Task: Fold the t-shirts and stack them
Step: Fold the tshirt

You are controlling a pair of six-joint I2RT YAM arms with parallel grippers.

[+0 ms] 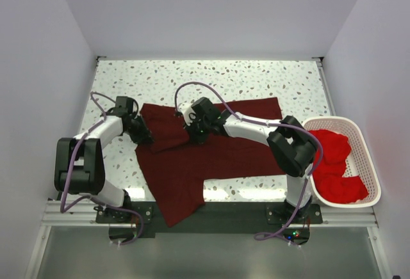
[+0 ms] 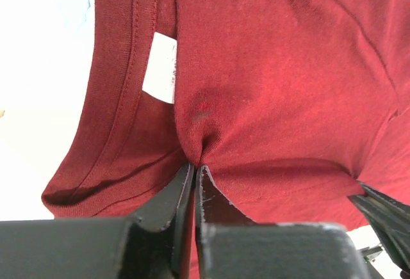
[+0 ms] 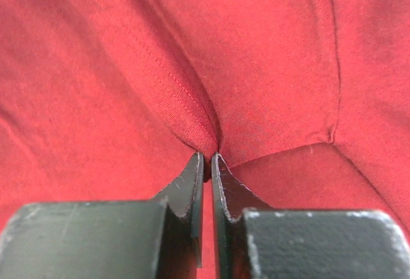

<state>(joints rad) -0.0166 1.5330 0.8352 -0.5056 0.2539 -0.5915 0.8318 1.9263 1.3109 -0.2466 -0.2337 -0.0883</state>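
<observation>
A dark maroon t-shirt (image 1: 211,157) lies spread across the middle of the speckled table, one part hanging over the near edge. My left gripper (image 1: 145,135) is at the shirt's left edge. In the left wrist view this gripper (image 2: 194,167) is shut on a pinch of maroon cloth (image 2: 269,68) beside the collar and its white neck label (image 2: 160,68). My right gripper (image 1: 196,134) is on the upper middle of the shirt. Its wrist view shows the right gripper (image 3: 207,158) shut on a fold of the maroon cloth (image 3: 269,55) next to a seam. Brighter red t-shirts (image 1: 333,164) lie bunched in a basket at the right.
The white plastic mesh basket (image 1: 369,157) stands at the table's right edge beside the right arm's base. White walls close in the table at the back and both sides. The speckled tabletop (image 1: 211,77) shows behind the shirt.
</observation>
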